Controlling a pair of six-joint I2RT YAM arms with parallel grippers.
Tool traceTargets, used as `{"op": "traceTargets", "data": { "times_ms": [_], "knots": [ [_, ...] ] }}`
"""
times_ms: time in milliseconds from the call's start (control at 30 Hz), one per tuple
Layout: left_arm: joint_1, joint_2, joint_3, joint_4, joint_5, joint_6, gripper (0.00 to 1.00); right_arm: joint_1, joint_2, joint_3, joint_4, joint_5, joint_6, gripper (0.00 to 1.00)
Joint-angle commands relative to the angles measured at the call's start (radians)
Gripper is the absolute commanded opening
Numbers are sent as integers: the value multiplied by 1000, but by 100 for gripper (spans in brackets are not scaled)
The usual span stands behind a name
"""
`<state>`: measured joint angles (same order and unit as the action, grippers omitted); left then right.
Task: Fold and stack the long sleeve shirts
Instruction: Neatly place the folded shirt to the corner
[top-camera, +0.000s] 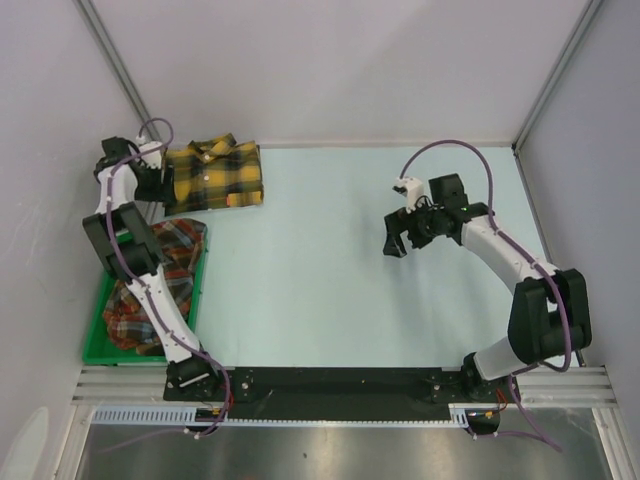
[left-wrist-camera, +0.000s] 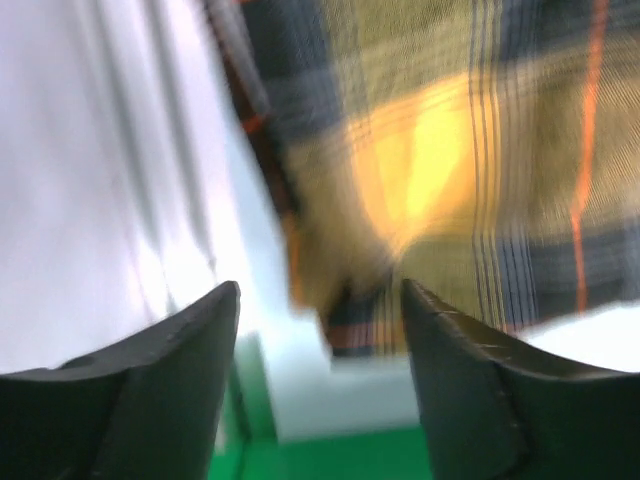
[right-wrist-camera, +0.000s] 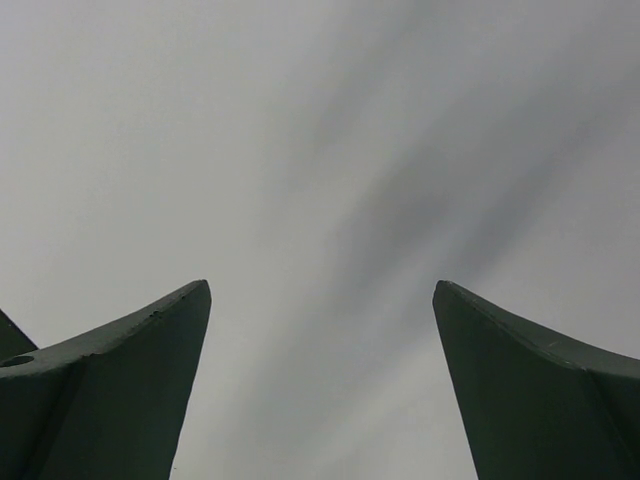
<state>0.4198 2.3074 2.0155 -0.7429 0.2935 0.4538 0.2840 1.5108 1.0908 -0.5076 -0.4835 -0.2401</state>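
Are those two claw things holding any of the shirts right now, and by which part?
Nothing is held. The left tool is open beside the yellow plaid shirt; the right tool is open over the table.

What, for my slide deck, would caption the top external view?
Folded yellow plaid shirt far left; red plaid shirt crumpled in the green bin.

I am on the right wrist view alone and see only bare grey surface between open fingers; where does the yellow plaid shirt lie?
Observer: The yellow-and-black plaid shirt lies folded at the table's far left corner.
Operator: Thank you. Where is the left gripper?
Observer: The left gripper is open, right beside that shirt's left edge.
Operator: Is any other shirt in sight?
Observer: A red-orange plaid shirt lies crumpled in the green bin at the near left.
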Motion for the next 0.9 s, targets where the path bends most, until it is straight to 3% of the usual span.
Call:
{"op": "traceTargets", "data": {
  "times_ms": [0, 33, 100, 233, 333, 433, 567, 667, 767, 867],
  "knots": [
    [22, -285, -69, 19, 59, 37, 94, -109, -96, -9, -46, -10, -1, 100],
    [13, -316, -75, 13, 74, 31, 99, -136, -103, -8, -52, -23, -2, 100],
    [-27, -371, -70, -15, 102, 34, 99, -211, -113, 7, -63, -29, -8, 100],
    [-186, -491, -89, -84, -10, 5, 99, -343, -112, 72, -69, -49, -10, 100],
    [-313, -596, -168, -104, -21, -29, 99, -423, -106, 121, -69, -78, 10, 100],
    [-457, -693, -341, -61, 15, -93, 99, -440, -132, 95, -78, -95, 16, 100],
    [-676, -867, -747, 89, -48, -154, 100, -344, -252, -80, -124, -96, 15, 100],
    [-794, -901, -915, 175, -33, -257, 99, -257, -334, -224, -96, -44, 7, 100],
    [-864, -959, -1010, 244, -58, -300, 99, -191, -397, -253, -65, 13, 15, 100],
    [-877, -982, -980, 231, -119, -293, 99, -140, -400, -253, -45, 25, 42, 100]
  ]
}}
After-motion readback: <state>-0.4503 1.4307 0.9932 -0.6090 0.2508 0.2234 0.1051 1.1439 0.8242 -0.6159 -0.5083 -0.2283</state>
